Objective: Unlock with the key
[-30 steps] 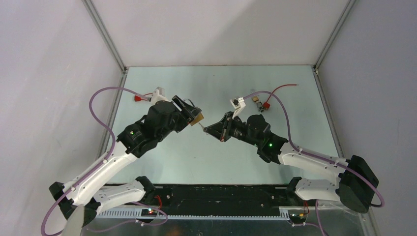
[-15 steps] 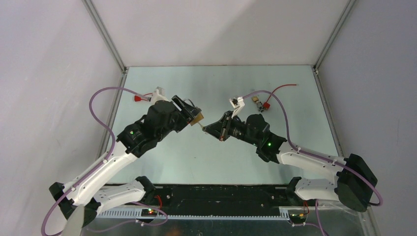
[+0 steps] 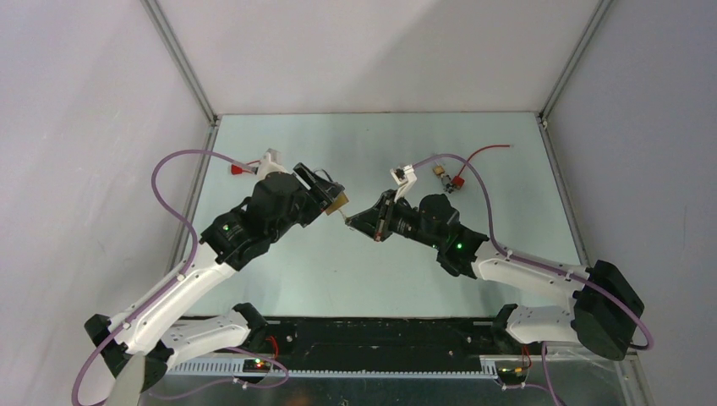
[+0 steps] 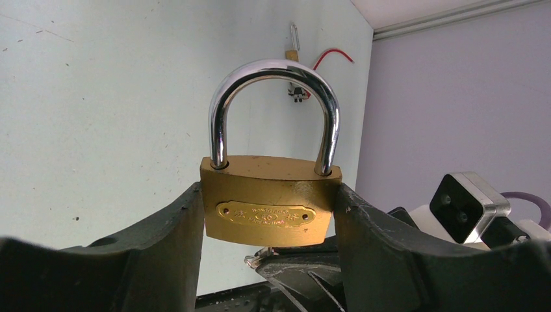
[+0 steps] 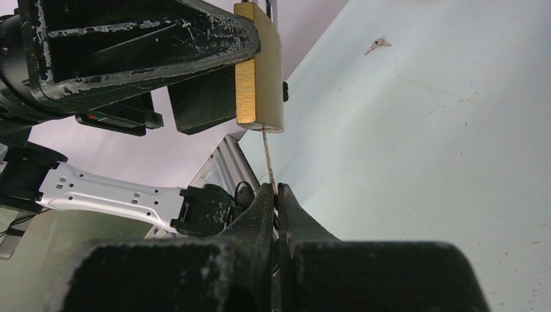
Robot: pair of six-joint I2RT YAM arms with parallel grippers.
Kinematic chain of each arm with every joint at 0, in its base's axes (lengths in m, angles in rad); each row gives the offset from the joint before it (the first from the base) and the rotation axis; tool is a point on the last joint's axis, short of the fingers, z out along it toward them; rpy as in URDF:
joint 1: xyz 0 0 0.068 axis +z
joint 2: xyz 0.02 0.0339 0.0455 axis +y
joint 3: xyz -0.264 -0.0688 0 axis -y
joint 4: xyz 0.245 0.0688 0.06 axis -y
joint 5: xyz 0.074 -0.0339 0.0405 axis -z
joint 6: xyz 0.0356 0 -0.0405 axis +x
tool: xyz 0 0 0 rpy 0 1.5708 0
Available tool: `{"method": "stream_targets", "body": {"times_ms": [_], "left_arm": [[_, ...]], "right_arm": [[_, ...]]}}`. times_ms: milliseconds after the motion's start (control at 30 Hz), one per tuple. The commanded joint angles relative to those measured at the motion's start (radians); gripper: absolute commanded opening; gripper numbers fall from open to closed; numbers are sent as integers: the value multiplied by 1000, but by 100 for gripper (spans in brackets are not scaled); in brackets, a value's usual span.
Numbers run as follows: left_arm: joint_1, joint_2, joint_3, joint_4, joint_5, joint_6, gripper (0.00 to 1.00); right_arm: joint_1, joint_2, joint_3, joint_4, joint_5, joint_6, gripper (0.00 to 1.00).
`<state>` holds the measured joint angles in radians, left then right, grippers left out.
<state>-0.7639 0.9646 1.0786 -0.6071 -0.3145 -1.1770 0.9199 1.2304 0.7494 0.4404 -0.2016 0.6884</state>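
Pale green table (image 3: 372, 279), grey walls behind. The left gripper (image 3: 332, 200) has its fingers clamped on the sides of the brass padlock (image 4: 269, 201). The right gripper (image 5: 277, 195), just below the padlock, has its fingers pinched together on the key (image 5: 267, 156). The key's tip meets the padlock's underside at the keyhole; how deep it goes cannot be told. The shackle (image 4: 273, 71) sits in both holes, so the lock is not yet open. Judged remaining: full insertion, the turn, and shackle release.
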Motion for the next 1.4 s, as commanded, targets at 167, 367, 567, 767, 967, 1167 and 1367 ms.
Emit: {"method": "stream_targets", "body": {"times_ms": [167, 367, 567, 767, 967, 1167, 1367], "left_arm": [[-3, -39, 32, 134, -10, 5, 0], [10, -49, 31, 133, -21, 10, 0], [17, -50, 29, 133, -11, 11, 0], [19, -49, 23, 133, -2, 10, 0], [19, -45, 23, 134, 7, 9, 0], [20, -43, 13, 133, 5, 9, 0], [19, -40, 9, 134, 2, 10, 0]], "right_arm": [[5, 0, 61, 24, -8, -2, 0], [13, -4, 61, 21, 3, -6, 0], [15, 1, 61, 36, 10, 1, 0], [18, -7, 61, 32, 56, -3, 0], [17, -11, 61, 40, 74, -10, 0], [16, -12, 61, 54, 79, -17, 0], [12, -21, 61, 53, 86, -20, 0]]}}
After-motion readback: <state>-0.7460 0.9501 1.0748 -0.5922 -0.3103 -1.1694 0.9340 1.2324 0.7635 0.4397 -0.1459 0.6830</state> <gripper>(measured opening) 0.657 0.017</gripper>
